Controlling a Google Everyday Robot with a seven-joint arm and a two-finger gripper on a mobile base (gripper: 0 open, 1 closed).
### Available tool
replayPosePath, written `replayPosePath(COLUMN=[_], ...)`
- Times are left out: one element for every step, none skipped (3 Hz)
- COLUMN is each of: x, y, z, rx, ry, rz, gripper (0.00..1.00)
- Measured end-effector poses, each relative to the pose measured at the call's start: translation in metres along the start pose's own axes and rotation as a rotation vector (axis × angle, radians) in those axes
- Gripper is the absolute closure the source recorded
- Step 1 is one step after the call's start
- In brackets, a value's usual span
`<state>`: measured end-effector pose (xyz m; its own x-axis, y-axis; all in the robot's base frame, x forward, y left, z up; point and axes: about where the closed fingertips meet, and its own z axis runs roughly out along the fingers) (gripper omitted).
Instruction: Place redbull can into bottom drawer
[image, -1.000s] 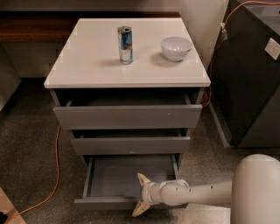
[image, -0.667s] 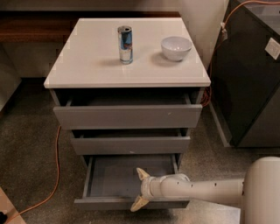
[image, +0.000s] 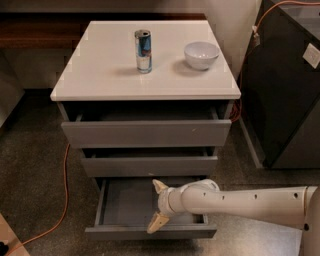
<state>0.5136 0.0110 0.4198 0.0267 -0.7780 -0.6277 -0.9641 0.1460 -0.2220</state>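
Note:
The redbull can (image: 143, 51) stands upright on the white cabinet top (image: 100, 70), left of a white bowl (image: 201, 54). The bottom drawer (image: 125, 205) is pulled out, and the part of its grey interior that shows holds nothing. My gripper (image: 157, 206) is open and empty, its two pale fingers spread over the drawer's right half, one fingertip (image: 160, 186) near the back, the other near the front panel. The white arm (image: 250, 200) reaches in from the right. The gripper is far below the can.
The top drawer (image: 145, 132) and middle drawer (image: 150, 165) are each slightly pulled out. A dark cabinet (image: 287, 90) stands to the right. An orange cable (image: 64, 190) runs over the carpet on the left.
The arm has stretched further left, lifting the open gripper higher over the bottom drawer. The can and bowl have not moved.

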Motion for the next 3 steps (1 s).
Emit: replayPosePath(x=[-0.007,-0.010,-0.052], y=[-0.001,-0.001,-0.016], z=[-0.007,-0.007,-0.041], rx=[-0.002,-0.024,-0.033], ry=[0.013,0.034,0.011], rz=[-0.005,0.001,0.029], gripper=[0.00,0.00,0.00])
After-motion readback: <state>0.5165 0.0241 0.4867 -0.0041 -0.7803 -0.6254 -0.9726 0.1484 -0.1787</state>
